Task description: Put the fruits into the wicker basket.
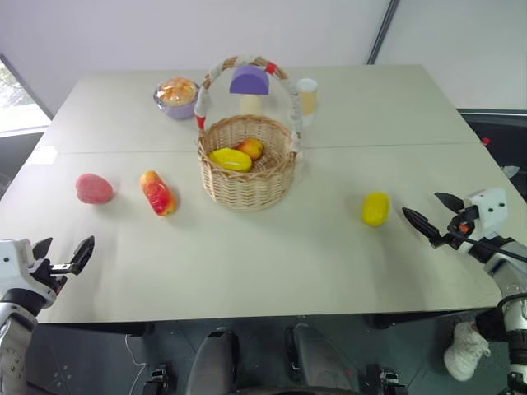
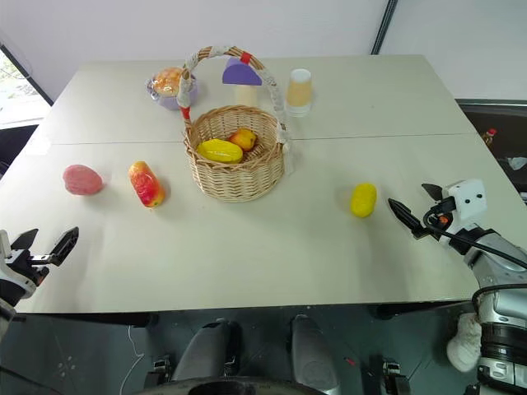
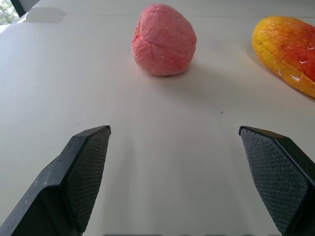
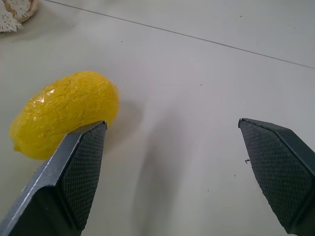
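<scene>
The wicker basket (image 1: 247, 169) stands mid-table with a yellow fruit (image 1: 230, 159) and a red-yellow fruit (image 1: 251, 147) inside. Left of it lie an elongated red-orange fruit (image 1: 157, 192) and a pink-red fruit (image 1: 94, 188). A yellow lemon-like fruit (image 1: 375, 208) lies to the basket's right. My left gripper (image 1: 62, 253) is open at the near left edge, short of the pink fruit (image 3: 164, 39). Open too, my right gripper (image 1: 431, 212) sits just right of the lemon (image 4: 66, 113), apart from it.
Behind the basket stand a purple bowl (image 1: 176, 97) filled with orange, a purple-capped mushroom shape (image 1: 249, 86) and a cup (image 1: 307, 96). A seam (image 1: 395, 146) crosses the table behind the basket. Bare tabletop lies between the fruits and the near edge.
</scene>
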Robot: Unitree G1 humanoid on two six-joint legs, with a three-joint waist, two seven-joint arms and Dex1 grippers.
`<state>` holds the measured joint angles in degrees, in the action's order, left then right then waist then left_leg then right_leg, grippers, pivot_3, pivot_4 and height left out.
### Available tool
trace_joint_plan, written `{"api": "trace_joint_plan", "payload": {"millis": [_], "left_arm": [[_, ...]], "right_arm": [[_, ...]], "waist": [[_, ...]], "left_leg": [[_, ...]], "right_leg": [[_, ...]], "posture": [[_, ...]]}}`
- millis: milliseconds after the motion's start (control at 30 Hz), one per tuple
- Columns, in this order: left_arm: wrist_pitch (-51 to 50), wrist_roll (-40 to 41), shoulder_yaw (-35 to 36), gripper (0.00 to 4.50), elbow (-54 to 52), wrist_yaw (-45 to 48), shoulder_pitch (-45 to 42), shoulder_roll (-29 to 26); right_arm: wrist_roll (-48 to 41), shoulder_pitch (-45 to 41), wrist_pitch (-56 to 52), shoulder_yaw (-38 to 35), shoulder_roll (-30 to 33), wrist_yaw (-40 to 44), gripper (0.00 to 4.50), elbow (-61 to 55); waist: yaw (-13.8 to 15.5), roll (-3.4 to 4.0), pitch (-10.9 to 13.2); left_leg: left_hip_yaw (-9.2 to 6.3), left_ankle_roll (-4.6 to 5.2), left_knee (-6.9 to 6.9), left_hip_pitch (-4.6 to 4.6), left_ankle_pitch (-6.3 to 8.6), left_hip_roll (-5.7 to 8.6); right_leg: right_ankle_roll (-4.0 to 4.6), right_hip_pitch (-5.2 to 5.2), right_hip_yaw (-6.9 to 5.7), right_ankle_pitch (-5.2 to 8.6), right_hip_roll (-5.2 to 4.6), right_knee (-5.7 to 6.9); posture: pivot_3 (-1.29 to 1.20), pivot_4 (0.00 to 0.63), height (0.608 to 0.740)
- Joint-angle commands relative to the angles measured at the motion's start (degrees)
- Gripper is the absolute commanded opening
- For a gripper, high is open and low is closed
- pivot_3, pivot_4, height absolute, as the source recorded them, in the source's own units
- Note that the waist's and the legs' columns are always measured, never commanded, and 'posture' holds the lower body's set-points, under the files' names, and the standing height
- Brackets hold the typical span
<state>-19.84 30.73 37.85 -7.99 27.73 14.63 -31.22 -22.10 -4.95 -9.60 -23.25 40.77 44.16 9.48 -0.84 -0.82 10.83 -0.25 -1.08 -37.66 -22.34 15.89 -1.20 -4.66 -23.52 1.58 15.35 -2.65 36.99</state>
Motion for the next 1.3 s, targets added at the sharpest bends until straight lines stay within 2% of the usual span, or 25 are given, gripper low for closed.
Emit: {"api": "trace_joint_plan", "payload": {"millis": [33,433,600,833,1000,1167,1300], "left_arm": [[-0.11,0.39,0.89,4.5,-1.65,0.07,-0.36,-0.95],[-4.54,0.65,-1.81,4.5,-6.29,-1.44,-5.36,-3.16],[-10.19,1.67,-5.71,4.5,-9.66,-1.66,-10.91,-5.63],[-20.93,-3.28,-14.93,4.5,-11.21,-10.01,-22.39,-7.83],[-22.48,-6.04,-15.74,4.5,-10.12,-12.39,-26.1,-8.75],[-24.38,-9.4,-12.3,4.5,-2.46,-15.82,-29.35,-11.19],[-24.91,-10.37,-13.38,4.5,4.53,-15.25,-33.29,-12.02]], "right_arm": [[-0.52,-0.16,1.04,-0.83,-0.18,-0.35,4.46,-2.04],[-2.23,-4.11,-0.75,-0.43,0.46,-0.57,4.46,-7.18],[-5.26,-5.16,-5.52,0.59,2.5,1.89,4.46,-15.79],[-14.01,-6.38,-16.83,7.57,5.23,5.69,4.46,-34.11],[-15.08,-13.39,-19.07,15.99,0.39,3.34,4.46,-39.22],[-14.01,-18.31,-19.23,21.95,-4.85,1.62,4.46,-39.89],[-12.65,-21.04,-18.53,25.84,-8.68,0.91,4.46,-38.79]], "waist": [[0.01,0.0,0.0],[-0.02,0.0,0.0],[0.14,0.0,0.0],[-0.12,0.0,0.0],[-0.3,-0.05,0.03],[0.04,-0.07,0.04],[0.23,-0.1,0.05]], "left_leg": [[0.0,0.0,0.0,0.0,0.0,0.0],[-0.01,0.0,-0.08,0.01,0.0,-0.01],[-0.05,-0.01,-0.08,0.0,0.0,0.02],[-0.12,0.0,-0.11,-0.01,0.0,0.02],[-0.11,0.0,-0.12,-0.01,0.0,-0.01],[-0.17,-0.01,-0.12,-0.03,0.0,-0.02],[-0.16,-0.01,-0.12,-0.06,0.0,0.05]], "right_leg": [[0.0,0.0,0.0,0.0,0.0,0.0],[-0.02,0.01,0.0,-0.01,0.03,0.08],[-0.17,0.03,-0.01,-0.1,0.02,0.1],[-0.22,0.05,-0.04,-0.12,0.06,0.1],[-0.22,0.01,-0.04,-0.12,0.11,0.13],[-0.21,-0.01,-0.1,-0.11,0.15,0.15],[-0.21,-0.02,-0.11,-0.12,0.03,0.14]], "posture": [[0.0,0.15,0.74],[0.0,0.15,0.74],[0.0,0.15,0.74],[0.0,0.15,0.74],[0.0,0.15,0.74],[0.0,0.15,0.74],[0.0,0.15,0.74]]}}
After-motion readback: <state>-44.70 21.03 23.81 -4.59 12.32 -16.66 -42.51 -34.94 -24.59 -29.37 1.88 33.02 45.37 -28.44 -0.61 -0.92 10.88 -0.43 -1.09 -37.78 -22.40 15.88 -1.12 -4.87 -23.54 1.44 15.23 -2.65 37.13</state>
